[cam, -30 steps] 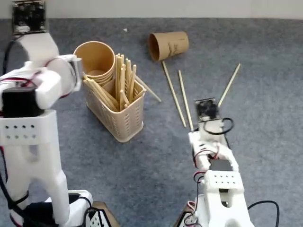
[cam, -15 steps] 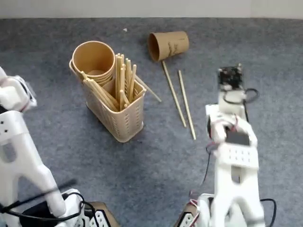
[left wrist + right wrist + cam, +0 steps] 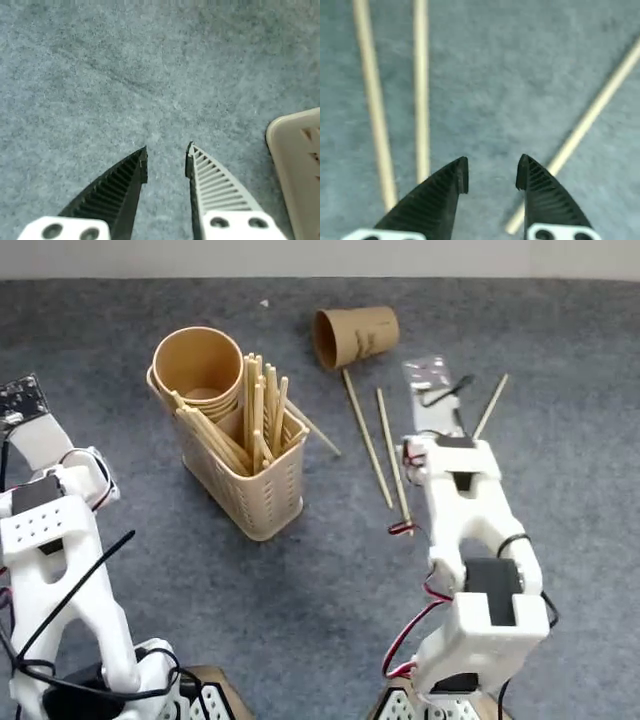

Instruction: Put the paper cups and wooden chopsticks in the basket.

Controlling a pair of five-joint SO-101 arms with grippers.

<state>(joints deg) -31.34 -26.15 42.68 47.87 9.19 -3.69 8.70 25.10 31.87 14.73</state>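
Observation:
A beige basket stands left of centre. It holds stacked paper cups and several wooden chopsticks. Another paper cup lies on its side at the back. Two chopsticks lie on the carpet, and a third lies farther right. My right gripper is open just above the carpet, between the pair and the single stick. My left gripper is open over bare carpet, with the basket's rim off to one side.
Grey carpet covers the table. One chopstick juts out from the basket's side toward the loose pair. The left arm stands at the table's left edge; the right arm stretches forward from the front.
The left arm pulled back from the basket to the table's left edge. The right arm swung out and forward, and its gripper now hangs among the loose chopsticks.

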